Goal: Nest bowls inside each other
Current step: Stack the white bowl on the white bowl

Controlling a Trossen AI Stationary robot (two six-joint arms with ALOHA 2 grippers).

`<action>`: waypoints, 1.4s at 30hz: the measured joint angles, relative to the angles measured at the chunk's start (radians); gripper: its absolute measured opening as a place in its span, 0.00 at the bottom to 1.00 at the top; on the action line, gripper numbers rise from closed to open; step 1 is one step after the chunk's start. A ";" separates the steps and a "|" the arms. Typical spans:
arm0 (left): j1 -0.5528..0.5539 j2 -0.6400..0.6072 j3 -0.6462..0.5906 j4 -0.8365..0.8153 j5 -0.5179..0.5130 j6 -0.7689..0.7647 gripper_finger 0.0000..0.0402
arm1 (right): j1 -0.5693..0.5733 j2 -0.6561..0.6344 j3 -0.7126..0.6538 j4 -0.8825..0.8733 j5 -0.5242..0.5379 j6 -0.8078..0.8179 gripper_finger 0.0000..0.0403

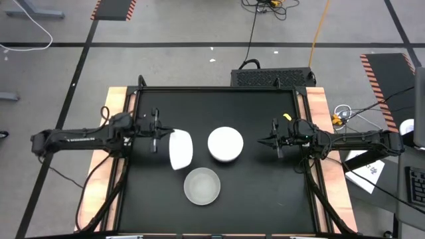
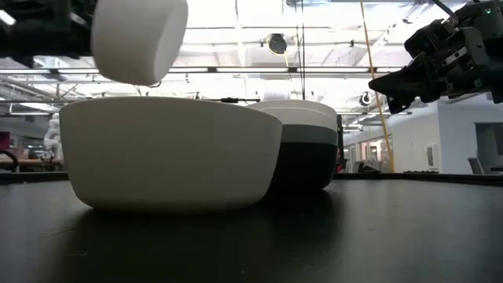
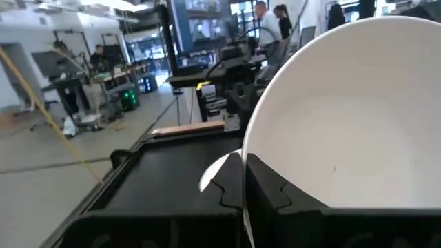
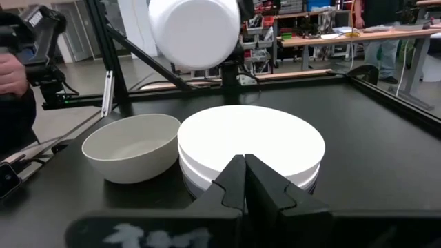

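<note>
**White bowl aloft at left, stack at centre**

From my seat at the controls, left to right. The left gripper [image 1: 161, 133] is clamped on the rim of a white bowl [image 1: 180, 149], which hangs tipped on its side above the black table [image 1: 265, 192], its opening facing back toward the wrist. In the low view it floats clear above the other bowls.

Just beside and nearer the front edge, the pale grey bowl [image 1: 202, 185] sits upright on the table by itself.

At centre, a stack of nested bowls [image 1: 225, 144]: white on top, grey and black bands below it in the low view [image 2: 302, 149].

The right gripper [image 1: 271, 141] hovers raised just to the stack's right, not touching it, fingers pressed together and holding nothing.
</note>
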 joint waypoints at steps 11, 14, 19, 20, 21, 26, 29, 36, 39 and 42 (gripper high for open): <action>0.207 0.447 0.312 0.064 0.283 0.007 0.00 | 0.000 0.000 0.000 -0.005 0.000 -0.003 0.00; 0.235 0.575 0.425 0.067 0.328 0.007 0.00 | 0.000 0.000 0.000 -0.005 0.000 -0.003 0.00; 0.280 0.767 0.642 -0.035 0.448 -0.013 0.00 | 0.000 0.000 0.000 -0.005 0.000 -0.004 0.00; 0.283 0.803 0.688 -0.079 0.470 -0.011 0.00 | 0.000 0.000 0.000 -0.005 0.000 -0.005 0.00; 0.284 0.838 0.736 -0.120 0.478 -0.003 0.00 | 0.000 0.000 0.000 -0.005 0.000 -0.008 0.00; 0.283 0.995 0.969 -0.369 0.484 0.038 0.00 | 0.000 0.000 0.000 -0.005 0.000 -0.023 0.00; 0.280 1.078 1.105 -0.538 0.493 0.061 0.00 | 0.000 0.000 -0.001 -0.005 0.000 -0.030 0.00; 0.231 1.232 1.294 -0.700 0.493 0.097 0.00 | 0.000 0.000 -0.001 -0.005 0.000 -0.040 0.00; 0.207 1.278 1.327 -0.701 0.493 0.096 0.00 | 0.000 0.000 -0.001 -0.005 0.000 -0.042 0.00; 0.186 1.322 1.348 -0.711 0.493 0.092 0.00 | 0.000 0.000 -0.001 -0.010 0.000 -0.042 0.00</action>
